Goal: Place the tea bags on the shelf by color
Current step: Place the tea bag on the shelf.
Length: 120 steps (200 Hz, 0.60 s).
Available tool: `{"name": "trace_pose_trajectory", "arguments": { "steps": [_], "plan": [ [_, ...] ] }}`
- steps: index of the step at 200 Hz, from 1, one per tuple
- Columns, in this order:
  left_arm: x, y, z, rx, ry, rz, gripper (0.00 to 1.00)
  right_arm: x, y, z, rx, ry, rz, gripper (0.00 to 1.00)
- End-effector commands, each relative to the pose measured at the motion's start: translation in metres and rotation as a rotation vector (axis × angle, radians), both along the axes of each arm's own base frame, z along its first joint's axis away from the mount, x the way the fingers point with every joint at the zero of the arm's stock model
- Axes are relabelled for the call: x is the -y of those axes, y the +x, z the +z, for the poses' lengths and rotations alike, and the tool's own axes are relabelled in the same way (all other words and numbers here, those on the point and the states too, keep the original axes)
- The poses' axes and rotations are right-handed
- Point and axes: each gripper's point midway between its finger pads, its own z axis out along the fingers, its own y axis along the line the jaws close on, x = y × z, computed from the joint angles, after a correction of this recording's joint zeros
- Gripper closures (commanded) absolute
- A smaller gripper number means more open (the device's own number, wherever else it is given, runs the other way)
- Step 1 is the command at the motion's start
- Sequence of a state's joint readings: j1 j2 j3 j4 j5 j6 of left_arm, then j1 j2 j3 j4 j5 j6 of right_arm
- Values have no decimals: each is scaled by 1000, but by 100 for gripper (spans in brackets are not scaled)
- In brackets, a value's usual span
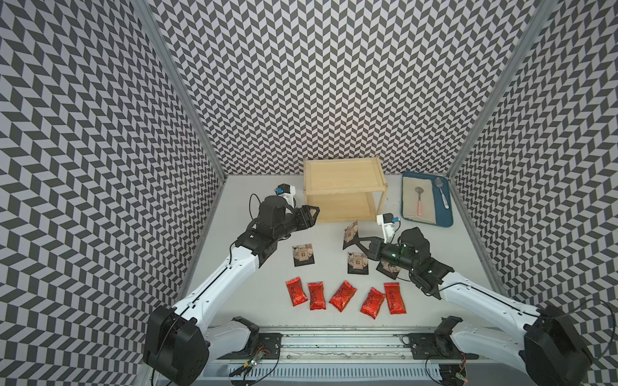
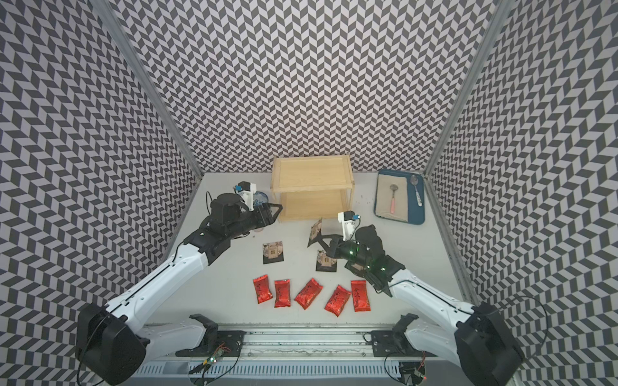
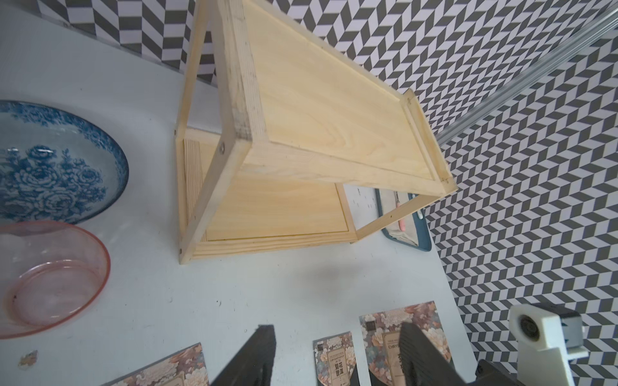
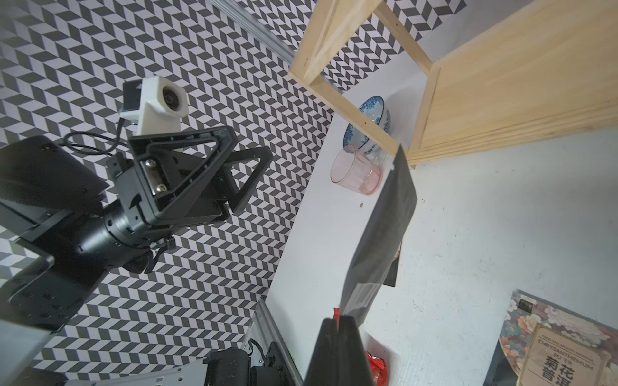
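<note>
First, along the near edge of the tabletop (image 1: pixel 264 302): five red pouches (image 1: pixel 343 295) in a loose row, shiny foil with dark script. Just beyond them lie three flat black squares (image 1: pixel 303 255), face up with the beige house print showing. One is partly hidden under your right arm (image 1: pixel 468 290).

Next out, your right gripper (image 1: pixel 357 239) is pinched on the fourth black tea bag (image 1: pixel 350 232). It grips one edge, so the bag stands on edge and looks lifted off the tabletop. In the right wrist view the bag's plain dark back faces the camera.

The relation to watch: the shelf (image 1: pixel 344 177) lies straight ahead of the held bag, towards the far edge of the tabletop. The bag hangs just in front of the lower tier's open front, about at the middle. Its long axis points up, not along the boards, so you would likely need to lay it flat before letting go. Your right arm is the nearer one for this.

Your left gripper (image 1: pixel 309 214) hangs with jaws apart and nothing between them, just beside the shelf's front left post.

Farthest, both tiers show bare pale wood, so no bag looks sorted yet.
</note>
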<state>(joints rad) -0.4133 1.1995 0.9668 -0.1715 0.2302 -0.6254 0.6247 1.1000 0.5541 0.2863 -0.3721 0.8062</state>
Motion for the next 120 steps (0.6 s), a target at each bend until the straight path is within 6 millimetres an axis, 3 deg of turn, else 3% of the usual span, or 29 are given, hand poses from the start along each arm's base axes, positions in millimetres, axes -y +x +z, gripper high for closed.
{"name": "trace_pose_trajectory", "arguments": {
  "steps": [1, 32, 73, 120],
  "plan": [
    [-15, 2, 21, 39, 6, 19, 36, -5, 2, 36, 53, 58, 4, 100],
    [-35, 14, 30, 49, -1, 58, 36, -12, 9, 75, 107, 104, 14, 100],
    [-68, 28, 32, 55, 2, 129, 35, -26, 36, 105, 154, 130, -17, 100],
    [-80, 36, 22, 44, 6, 148, 35, -58, 87, 124, 196, 153, -25, 100]
  ]
}}
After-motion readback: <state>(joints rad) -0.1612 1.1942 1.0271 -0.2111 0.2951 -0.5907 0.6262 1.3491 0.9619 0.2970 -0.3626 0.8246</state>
